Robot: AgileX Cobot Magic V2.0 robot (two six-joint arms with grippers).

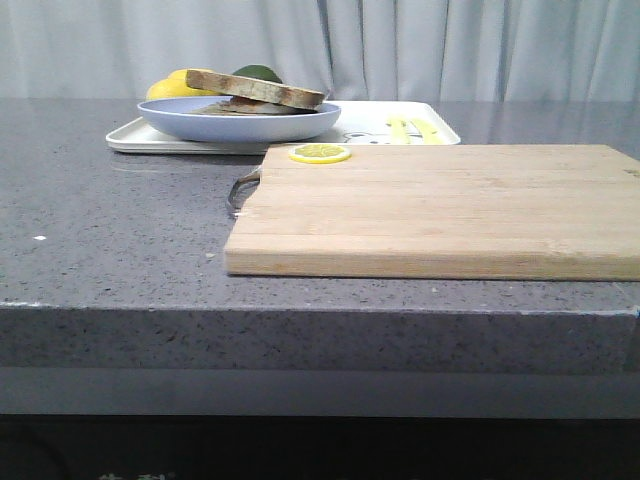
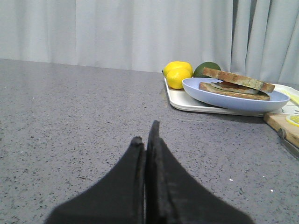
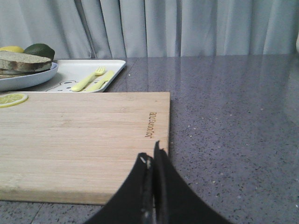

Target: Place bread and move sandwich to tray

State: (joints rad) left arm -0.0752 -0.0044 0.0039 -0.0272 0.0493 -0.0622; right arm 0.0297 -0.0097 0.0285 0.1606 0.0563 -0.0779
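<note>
the sandwich [image 1: 256, 93] lies on a pale blue plate [image 1: 240, 122], and the plate sits on the left part of the white tray [image 1: 400, 134] at the far side of the grey tabletop [image 1: 110, 240]. the top bread slice [image 1: 255, 88] rests tilted over the lower one. nearer, a wooden cutting board [image 1: 440, 208] fills the right half of the front view, with a lemon slice [image 1: 320, 153] on its far left corner and a metal handle [image 1: 240, 190] on its left edge.

the front view shows neither arm. the left wrist view shows the left pincer [image 2: 145, 140] with its tips pressed together, holding nothing, over bare tabletop to the left of the tray. this view shows the filling: a white egg layer [image 2: 233, 88] between the slices, plus two lemons [image 2: 178, 74] and a green fruit [image 2: 205, 69] on the tray beyond the plate.

the right wrist view shows the right pincer [image 3: 152, 158] also pressed together and empty, above the near right corner of the cutting board. this view shows a yellow fork [image 3: 88, 78] and a second yellow utensil [image 3: 103, 80] lying on the tray's right part, and a printed mark [image 3: 150, 126] on the board.
</note>
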